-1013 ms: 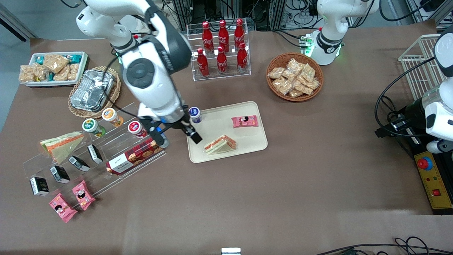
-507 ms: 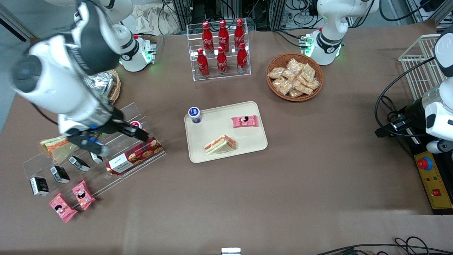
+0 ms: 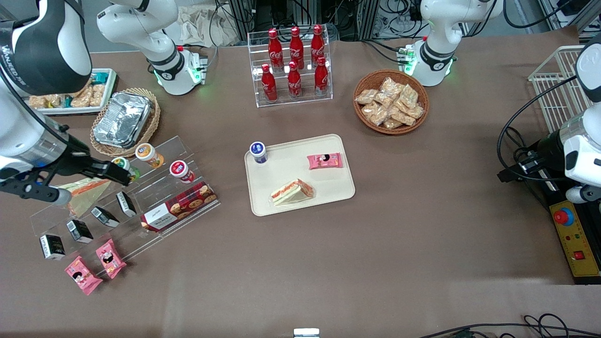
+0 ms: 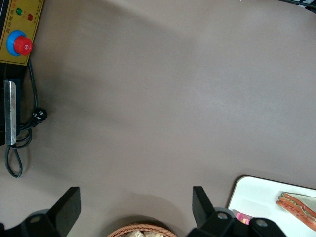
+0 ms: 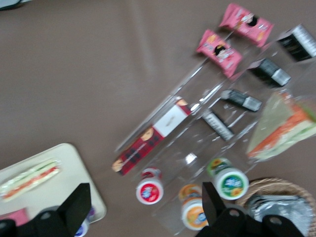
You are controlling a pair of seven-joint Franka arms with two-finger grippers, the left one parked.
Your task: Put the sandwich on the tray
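While the gripper (image 3: 80, 180) hangs jaws open above the clear rack, one sandwich (image 3: 292, 191) lies on the tray (image 3: 328, 188).

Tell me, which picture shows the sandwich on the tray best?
The front view: the whole sandwich lies flat on the tray. The right wrist view shows it blurred; the left wrist view catches only its end. The gripper, open, hovers over the acrylic rack.

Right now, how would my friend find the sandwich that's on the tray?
Find the cream-beige rectangular tray mid-table. The clear-wrapped triangular sandwich lies on its edge nearest the front camera, unlike the pink packet and blue-capped bottle. The open gripper hovers over the acrylic rack.
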